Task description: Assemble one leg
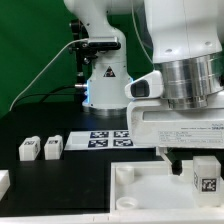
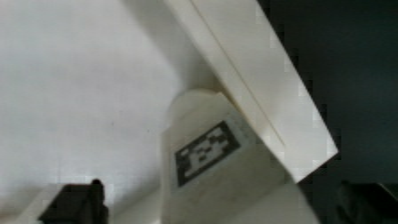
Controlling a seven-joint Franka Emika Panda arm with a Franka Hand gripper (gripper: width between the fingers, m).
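Standing in a corner socket of the tabletop (image 1: pixel 140 195), the leg (image 1: pixel 205 175) sits right under the gripper (image 1: pixel 192 160). Its jaws look spread wide, not pinching it. I think it should close on the leg and turn it.

Three small white stubby plastic legs (image 1: pixel 28 149) (image 1: pixel 53 146) (image 1: pixel 205 173), one large white square tabletop (image 1: pixel 150 195), one marker board (image 1: pixel 112 137).
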